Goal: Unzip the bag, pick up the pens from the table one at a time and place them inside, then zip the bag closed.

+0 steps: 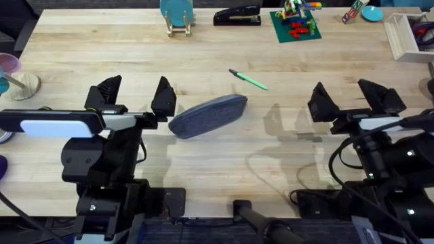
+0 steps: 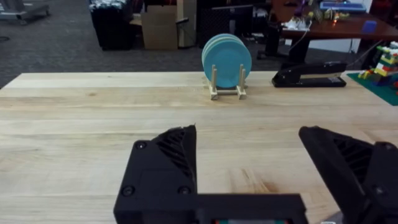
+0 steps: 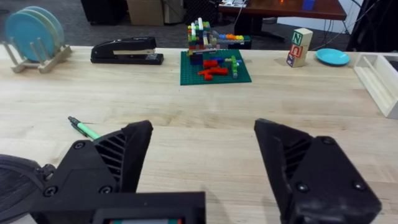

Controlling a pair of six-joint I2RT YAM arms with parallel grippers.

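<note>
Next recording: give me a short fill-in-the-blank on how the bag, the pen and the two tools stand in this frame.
1. The bag lies on the table with its zipper ____.
2. The green pen lies on the table, ____ the bag.
3. Both the left tool and the right tool are ____ and hold nothing.
4. The tool nearer the bag is the ____ one.

Missing words: closed; outside; open; left

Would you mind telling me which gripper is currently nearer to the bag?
Left. The left gripper hangs open just beside the bag, at its near end; the right gripper, also open, is well off past its other end.
</note>
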